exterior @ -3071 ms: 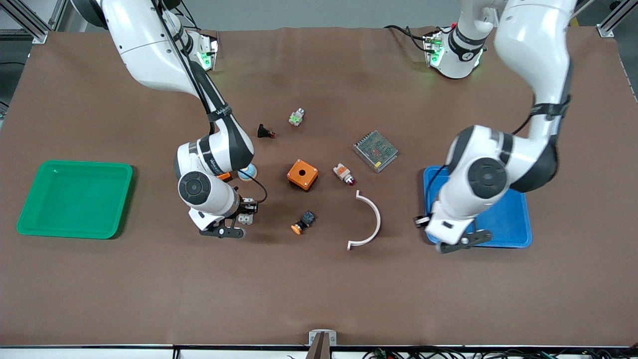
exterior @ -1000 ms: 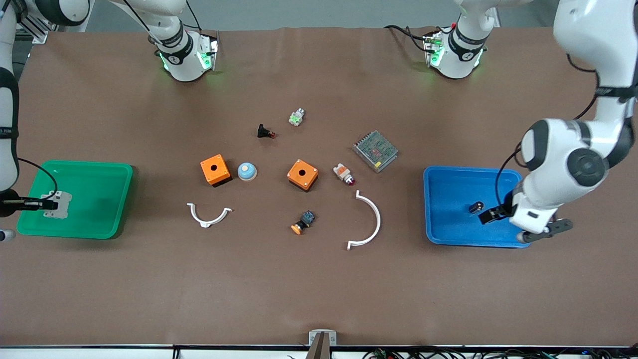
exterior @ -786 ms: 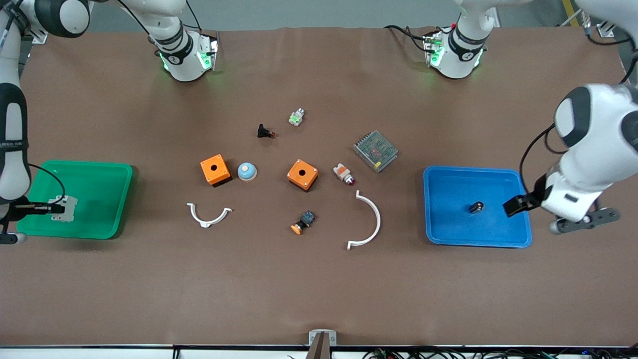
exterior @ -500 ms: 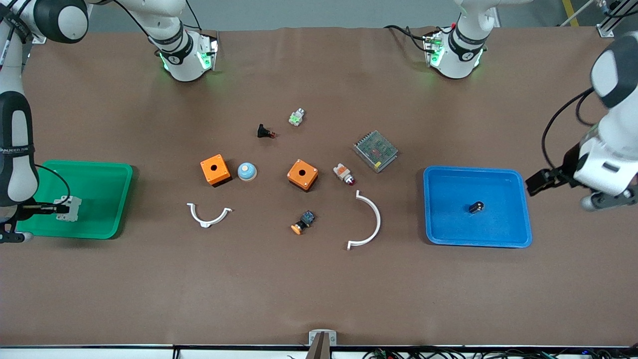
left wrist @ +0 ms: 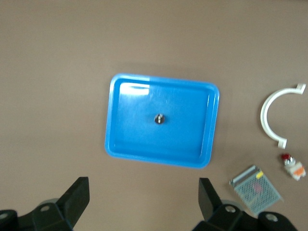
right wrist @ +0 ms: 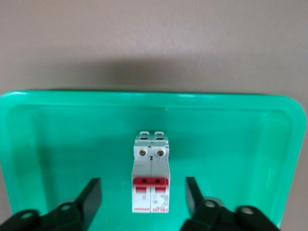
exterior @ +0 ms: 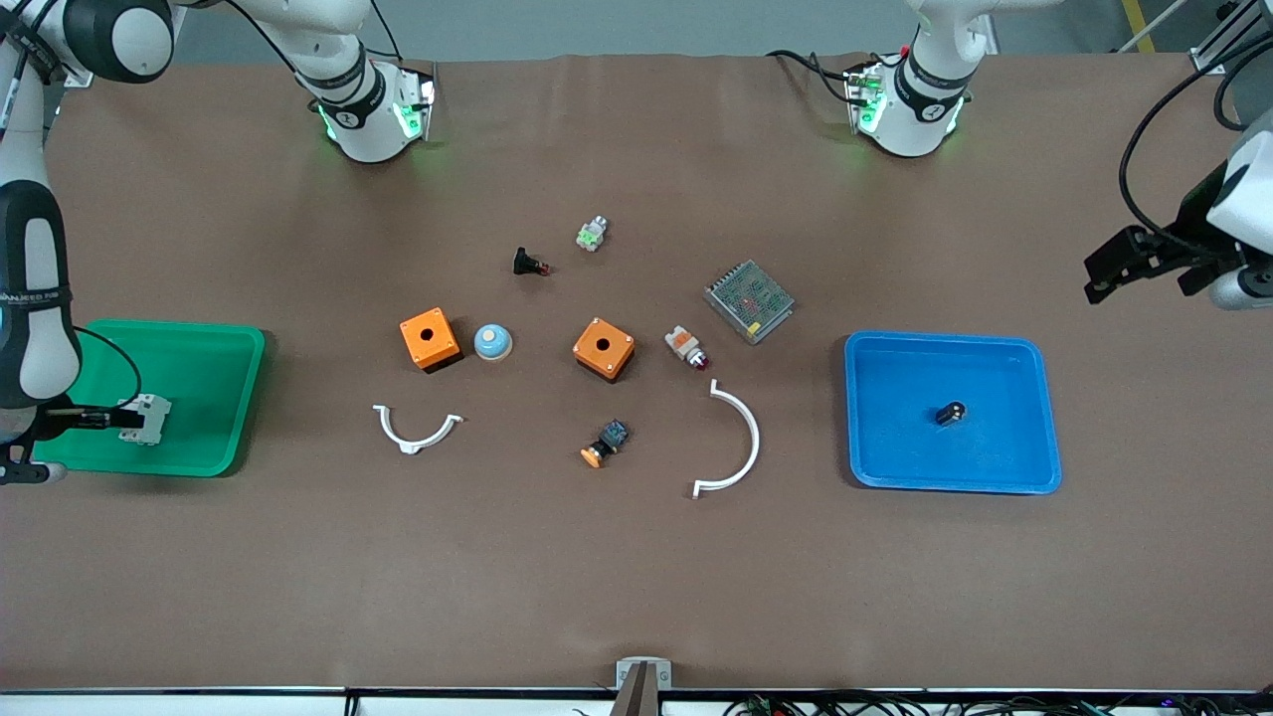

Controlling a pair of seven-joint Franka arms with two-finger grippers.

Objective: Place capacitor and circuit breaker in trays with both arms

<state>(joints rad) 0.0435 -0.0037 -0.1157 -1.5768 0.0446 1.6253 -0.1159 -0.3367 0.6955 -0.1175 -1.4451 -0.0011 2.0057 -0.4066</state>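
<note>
The circuit breaker (exterior: pixel 149 419), a white-grey block with red levers, lies in the green tray (exterior: pixel 199 338) at the right arm's end; it also shows in the right wrist view (right wrist: pixel 151 180). My right gripper (exterior: pixel 109 418) is low over the tray, open, with a finger (right wrist: pixel 91 195) on each side of the breaker and a gap to both. The capacitor (exterior: pixel 951 412), a tiny black cylinder, lies in the blue tray (exterior: pixel 945 343); it also shows in the left wrist view (left wrist: pixel 159 118). My left gripper (exterior: pixel 1134 264) is open and empty, high over bare table beside the blue tray.
Between the trays lie two orange boxes (exterior: pixel 430 339) (exterior: pixel 604 348), a blue-white dome (exterior: pixel 492 342), two white curved pieces (exterior: pixel 418 429) (exterior: pixel 731 438), a mesh-covered module (exterior: pixel 750 299), a white-orange part (exterior: pixel 687 346), a black part (exterior: pixel 529 264) and an orange-capped button (exterior: pixel 604 444).
The left gripper has drawn up and away from the blue tray, with the capacitor left lying in it. The breaker has moved from the table between the trays into the green tray with the right gripper.
</note>
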